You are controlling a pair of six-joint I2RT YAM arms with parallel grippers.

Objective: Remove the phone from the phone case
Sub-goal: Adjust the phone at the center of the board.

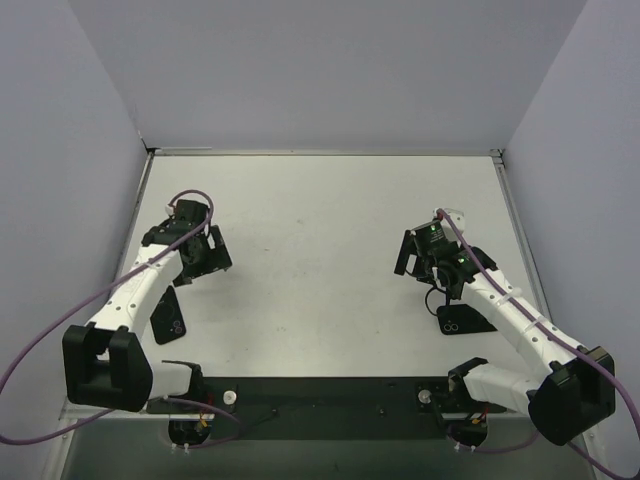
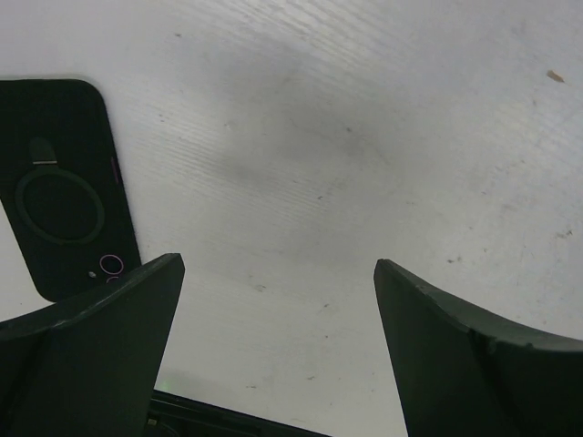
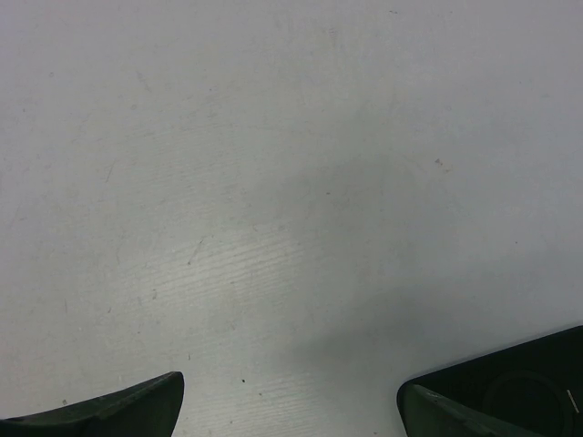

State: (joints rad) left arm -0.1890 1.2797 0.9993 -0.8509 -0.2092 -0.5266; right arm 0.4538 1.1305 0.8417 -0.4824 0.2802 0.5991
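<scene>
Two dark slabs are seen from above: left case at near left beside the arm, right case at near right; which holds the phone cannot be told. From the left wrist, the left gripper is spread, empty, its case at left. From the right wrist, the right gripper is likewise apart. A light, slick, bendy shell is judged; long edges should be pinched, a corner peeled.
</scene>
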